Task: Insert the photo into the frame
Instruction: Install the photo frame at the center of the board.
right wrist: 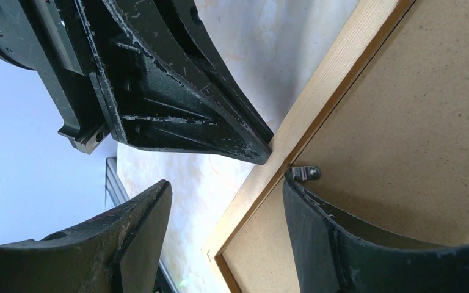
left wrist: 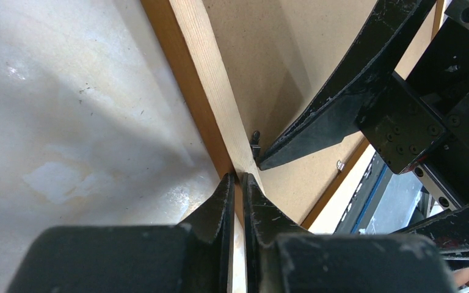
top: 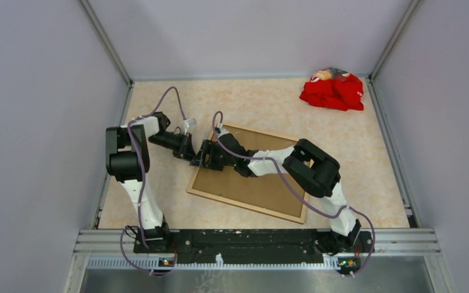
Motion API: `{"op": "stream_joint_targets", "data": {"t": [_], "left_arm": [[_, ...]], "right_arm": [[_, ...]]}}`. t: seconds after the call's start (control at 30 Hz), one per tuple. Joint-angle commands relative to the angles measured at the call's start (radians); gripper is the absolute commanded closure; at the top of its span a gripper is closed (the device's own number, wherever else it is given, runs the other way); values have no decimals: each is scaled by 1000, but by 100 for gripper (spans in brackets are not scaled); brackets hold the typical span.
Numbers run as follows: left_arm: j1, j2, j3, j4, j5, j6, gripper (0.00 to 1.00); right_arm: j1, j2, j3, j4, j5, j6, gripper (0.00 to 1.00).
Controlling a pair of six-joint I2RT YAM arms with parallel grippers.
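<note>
bracing frame point(top: 244, 206), back-up at centre of top view, with near-closed, empty left gripper point(left wrist: 237, 178); right gripper point(right wrist: 227, 183) agape at left-rail clip point(right wrist: 305, 173). photo unseen. probably next: swivelling clip off backing board point(top: 262, 186).

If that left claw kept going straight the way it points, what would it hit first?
Probably the frame: the left gripper has its tips right at the pale wooden rail. The right gripper lies just beyond, though depth is unclear.
</note>
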Motion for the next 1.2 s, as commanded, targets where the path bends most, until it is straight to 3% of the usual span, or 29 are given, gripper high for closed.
{"op": "stream_joint_targets", "data": {"t": [0.0, 0.3, 1.17], "left_arm": [[-13, -20, -20, 26, -48, 45, 89], [-12, -24, -18, 20, -44, 48, 90], [-13, -25, -18, 14, -42, 53, 90]], "right_arm": [[11, -9, 1, -68, 69, -35, 32], [21, -111, -84, -78, 102, -60, 32], [21, 30, 59, -87, 74, -16, 33]]}}
